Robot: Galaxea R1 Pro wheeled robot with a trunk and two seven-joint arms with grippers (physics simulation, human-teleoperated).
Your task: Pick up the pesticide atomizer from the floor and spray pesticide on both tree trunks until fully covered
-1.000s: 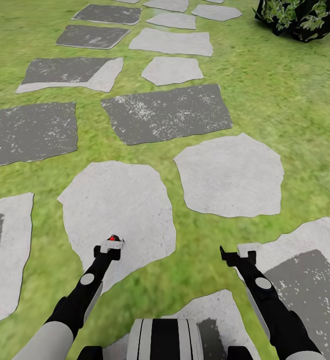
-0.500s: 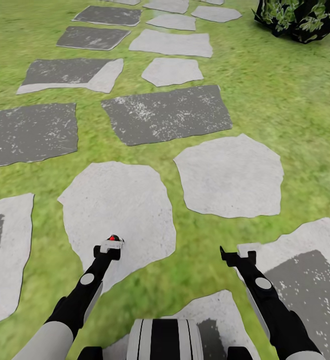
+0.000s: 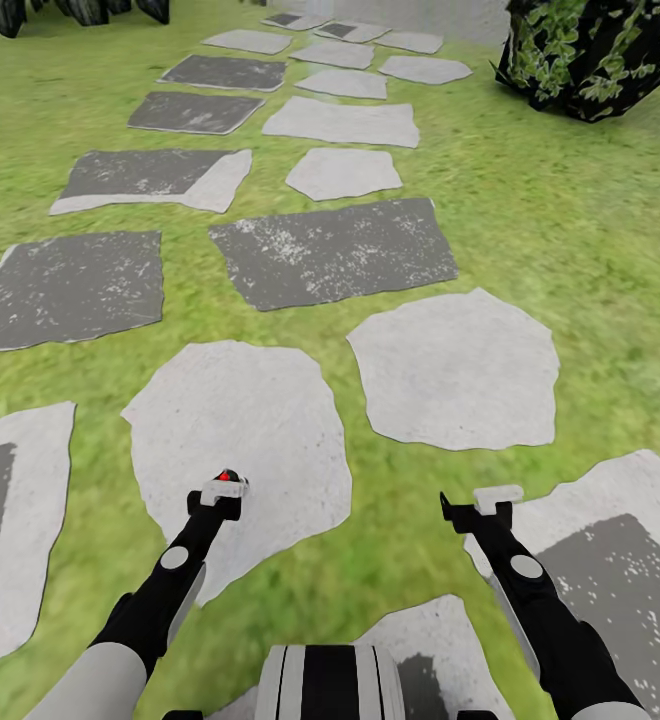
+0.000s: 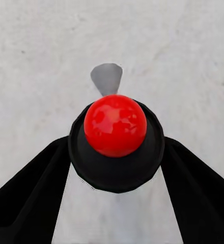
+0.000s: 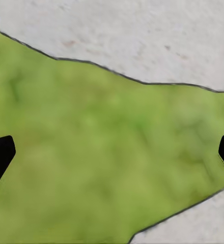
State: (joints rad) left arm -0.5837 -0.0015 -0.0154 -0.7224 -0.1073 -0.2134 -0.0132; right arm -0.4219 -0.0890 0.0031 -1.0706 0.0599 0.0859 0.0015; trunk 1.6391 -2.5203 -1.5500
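Left claw [image 4: 116,168] clasps a glossy red-knobbed black atomizer [image 4: 115,137].

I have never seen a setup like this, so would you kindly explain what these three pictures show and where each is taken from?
These are simulator renders of a two-armed wheeled robot. The big picture comes from its head camera, looking down over both arms at a grass lawn crossed by grey stepping stones, with dark leafy foliage at the far right. The other two come from cameras near each wrist. The left gripper is shut on a black object with a red ball on top, seen over a pale stone. The right gripper is open and holds nothing, above grass.
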